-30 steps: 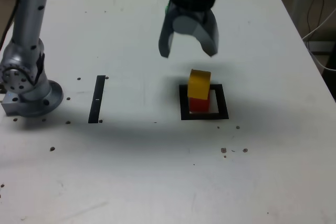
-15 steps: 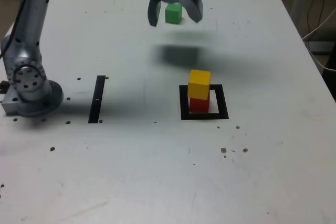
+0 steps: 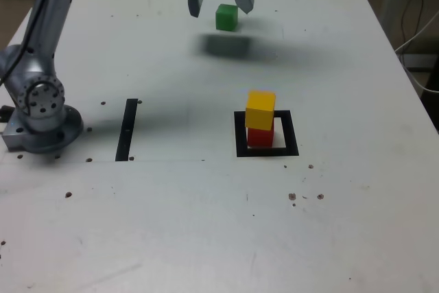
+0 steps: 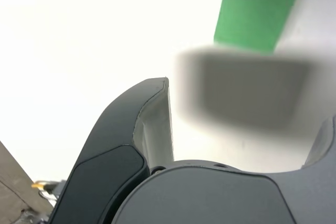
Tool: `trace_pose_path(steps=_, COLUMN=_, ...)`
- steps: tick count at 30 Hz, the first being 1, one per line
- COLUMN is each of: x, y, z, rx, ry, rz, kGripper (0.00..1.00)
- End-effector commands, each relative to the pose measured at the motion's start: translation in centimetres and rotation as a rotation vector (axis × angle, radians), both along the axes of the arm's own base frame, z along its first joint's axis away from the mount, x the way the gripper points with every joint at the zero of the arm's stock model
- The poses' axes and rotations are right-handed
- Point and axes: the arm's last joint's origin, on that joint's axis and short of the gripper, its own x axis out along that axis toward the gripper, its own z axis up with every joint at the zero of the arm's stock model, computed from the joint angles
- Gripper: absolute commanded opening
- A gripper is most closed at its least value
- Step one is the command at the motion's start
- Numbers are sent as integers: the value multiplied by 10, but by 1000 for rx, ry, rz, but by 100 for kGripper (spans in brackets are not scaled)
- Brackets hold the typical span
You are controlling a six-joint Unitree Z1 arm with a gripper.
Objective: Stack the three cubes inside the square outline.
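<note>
At the far side of the table sits the green cube (image 3: 226, 17). My gripper (image 3: 221, 5) hangs open over it, one finger on either side in the exterior view, apparently still above it. In the wrist view the green cube (image 4: 255, 14) is blurred and lies beyond the fingertips of my gripper (image 4: 252, 98), with nothing between them. The yellow cube (image 3: 260, 110) rests on the red cube (image 3: 259, 136), slightly skewed. Both stand inside the square outline (image 3: 267, 151), toward its left side in the exterior view.
A straight black strip (image 3: 127, 128) lies at the exterior view's left of the outline. The arm's base (image 3: 41, 118) stands at the table's left edge. Small dark specks dot the white table (image 3: 206, 224). Cables hang off the right side.
My open gripper went from above the yellow-red stack to the far side of the table and now hangs over the green cube. The stack has not moved.
</note>
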Motion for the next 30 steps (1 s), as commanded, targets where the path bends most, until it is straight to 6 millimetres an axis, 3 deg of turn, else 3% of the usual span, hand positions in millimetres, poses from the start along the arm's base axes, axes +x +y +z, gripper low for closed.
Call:
trace_pose_path(steps=1, x=1, y=12, z=1, rx=2, ry=-5, rz=-15, kGripper=100)
trace_pose_path(steps=10, x=4, y=50, z=-1, rx=1, ry=-27, rz=-68, kGripper=99)
trace_pose_path(steps=21, x=16, y=63, z=-37, rx=-55, ry=23, rz=-85, kGripper=94)
trace_pose_path(steps=26, x=20, y=63, z=-44, rx=-65, ry=37, rz=-87, kGripper=81)
trace_pose_path(steps=30, x=23, y=61, z=-45, rx=-58, ry=42, rz=-75, kGripper=60)
